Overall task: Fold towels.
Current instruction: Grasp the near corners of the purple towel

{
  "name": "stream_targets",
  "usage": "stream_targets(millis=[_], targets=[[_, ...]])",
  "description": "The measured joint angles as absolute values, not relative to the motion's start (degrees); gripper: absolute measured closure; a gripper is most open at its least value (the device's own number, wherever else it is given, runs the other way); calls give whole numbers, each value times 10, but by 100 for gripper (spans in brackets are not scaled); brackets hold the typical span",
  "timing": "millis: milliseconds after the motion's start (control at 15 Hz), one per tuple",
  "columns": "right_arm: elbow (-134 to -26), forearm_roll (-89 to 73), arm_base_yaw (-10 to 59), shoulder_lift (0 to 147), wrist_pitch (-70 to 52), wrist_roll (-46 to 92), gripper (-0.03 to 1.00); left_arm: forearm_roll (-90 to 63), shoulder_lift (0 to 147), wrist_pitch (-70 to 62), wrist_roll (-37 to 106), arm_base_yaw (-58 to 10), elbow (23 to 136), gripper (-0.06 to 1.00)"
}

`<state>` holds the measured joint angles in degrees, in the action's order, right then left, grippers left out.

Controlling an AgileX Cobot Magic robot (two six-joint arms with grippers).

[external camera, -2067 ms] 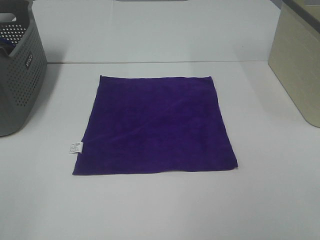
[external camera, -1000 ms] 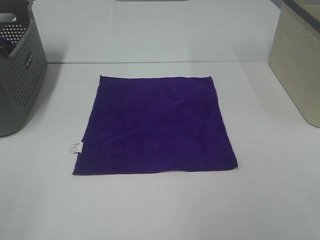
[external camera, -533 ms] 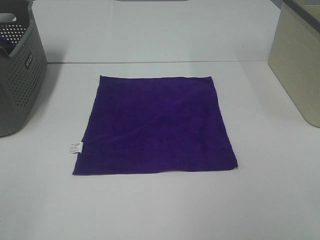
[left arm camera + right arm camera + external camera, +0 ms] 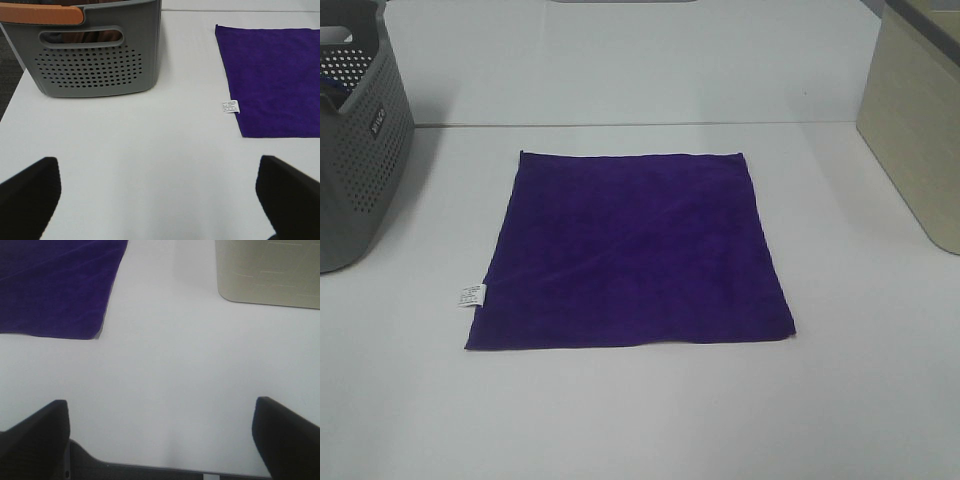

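Purple cloth, the towel (image 4: 632,250), lies flat and unfolded on the white surface (image 4: 640,420), between the grey perforated basket (image 4: 360,150) on the left and the beige bin (image 4: 920,130) on the right, touching neither. The left gripper (image 4: 160,197) and the right gripper (image 4: 162,437) each sit over bare surface short of the towel's near corners, jaws spread wide and empty. The step in hand is judged to be the approach for the first fold. Bring each gripper to its own near corner, pinch the single layer, lift both corners evenly and carry them to the far edge, matching edge to edge; uneven lift would likely skew the fold. Count: one towel, one white care tag (image 4: 471,295) on its left edge, one basket, one bin, two grippers.
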<state>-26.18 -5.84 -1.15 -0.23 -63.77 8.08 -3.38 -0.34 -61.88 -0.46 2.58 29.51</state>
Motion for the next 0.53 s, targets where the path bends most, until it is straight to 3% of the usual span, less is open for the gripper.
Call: stream_targets(millis=[533], targets=[[-262, -58, -11, -2, -638, 81, 1, -34, -3, -619, -5, 26, 295, -5]])
